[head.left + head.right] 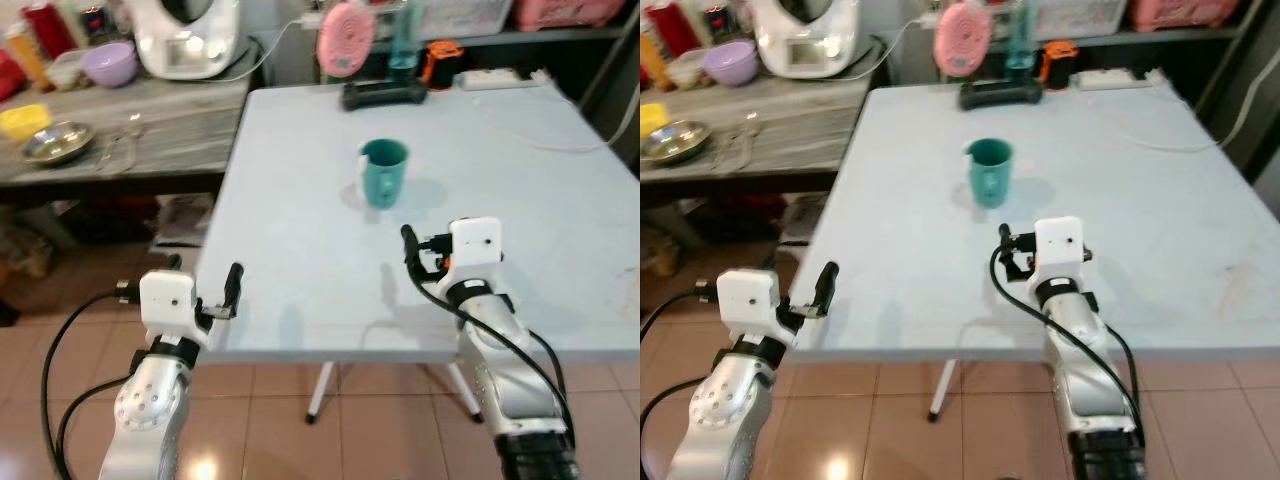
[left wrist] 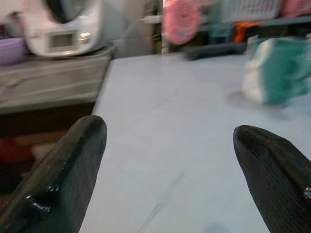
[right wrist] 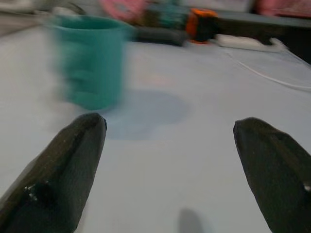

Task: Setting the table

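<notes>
Pale table (image 1: 300, 230), upright teal mug (image 1: 383, 172)

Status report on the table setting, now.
Both grippers open and empty: left gripper at the table's near edge, right gripper over the tabletop. Teal mug upright ahead of right gripper, untouched. Nothing between them.

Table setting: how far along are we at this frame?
Still under way: one teal mug stands upright on the pale blue table. In hand: nothing. The right gripper is open above the tabletop, short of the mug; the left gripper is open at the table's near left edge. Left: a steel bowl and utensils sit on the side counter.
</notes>
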Robot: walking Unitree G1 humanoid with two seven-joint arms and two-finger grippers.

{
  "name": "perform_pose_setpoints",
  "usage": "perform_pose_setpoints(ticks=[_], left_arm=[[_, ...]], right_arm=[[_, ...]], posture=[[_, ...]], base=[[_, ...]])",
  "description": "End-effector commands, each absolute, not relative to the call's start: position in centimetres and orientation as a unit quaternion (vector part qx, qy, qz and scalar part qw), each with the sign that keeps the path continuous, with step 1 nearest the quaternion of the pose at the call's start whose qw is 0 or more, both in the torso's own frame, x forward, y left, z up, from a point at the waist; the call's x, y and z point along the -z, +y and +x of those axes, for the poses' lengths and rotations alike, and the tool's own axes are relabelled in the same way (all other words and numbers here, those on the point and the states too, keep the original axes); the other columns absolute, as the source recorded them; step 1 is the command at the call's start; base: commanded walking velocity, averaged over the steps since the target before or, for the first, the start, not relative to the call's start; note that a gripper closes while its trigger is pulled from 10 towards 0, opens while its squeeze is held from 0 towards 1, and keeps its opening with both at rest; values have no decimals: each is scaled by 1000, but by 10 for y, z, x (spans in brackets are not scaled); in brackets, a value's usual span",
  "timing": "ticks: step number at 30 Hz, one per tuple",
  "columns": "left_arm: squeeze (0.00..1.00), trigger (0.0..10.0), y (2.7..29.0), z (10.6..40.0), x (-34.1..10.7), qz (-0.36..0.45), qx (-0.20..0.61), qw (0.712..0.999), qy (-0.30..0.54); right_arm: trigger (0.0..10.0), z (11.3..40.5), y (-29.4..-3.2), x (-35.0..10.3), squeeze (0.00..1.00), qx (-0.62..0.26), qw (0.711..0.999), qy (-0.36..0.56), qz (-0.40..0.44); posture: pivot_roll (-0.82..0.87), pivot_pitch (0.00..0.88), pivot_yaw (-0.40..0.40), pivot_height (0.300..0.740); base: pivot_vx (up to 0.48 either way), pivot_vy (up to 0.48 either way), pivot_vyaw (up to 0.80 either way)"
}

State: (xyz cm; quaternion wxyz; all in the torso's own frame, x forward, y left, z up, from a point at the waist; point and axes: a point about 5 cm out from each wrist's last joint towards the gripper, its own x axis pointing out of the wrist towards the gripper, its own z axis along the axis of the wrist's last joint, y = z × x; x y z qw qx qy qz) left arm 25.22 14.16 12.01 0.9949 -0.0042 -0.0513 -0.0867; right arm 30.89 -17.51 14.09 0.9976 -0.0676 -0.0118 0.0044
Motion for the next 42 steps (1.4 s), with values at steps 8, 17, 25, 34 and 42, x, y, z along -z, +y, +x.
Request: perform_pose_setpoints(ticks=[8,17,25,34,42], left_arm=[[0,10000,153,249,-120,-3,84,995,-47],[0,10000,145,236,-116,-5,132,990,-40],[0,10000,145,231,-118,-2,158,987,-39],[0,10000,140,228,-119,-12,171,985,-36],[0,10000,137,229,-119,-6,186,982,-35]], right_arm=[[10000,306,-157,-145,0,-27,997,-31,-58],[10000,292,-148,-138,0,-53,997,-28,-47],[10000,287,-142,-133,0,-64,997,-20,-38],[10000,287,-134,-131,0,-67,997,-17,-28],[10000,298,-114,-135,0,-84,996,-26,-7]], posture=[[-112,94,85,740],[-107,118,91,740],[-96,132,99,740],[-79,150,116,740],[-67,143,118,740]], base=[[364,0,0],[0,0,0],[0,0,0],[0,0,0],[0,0,0]])
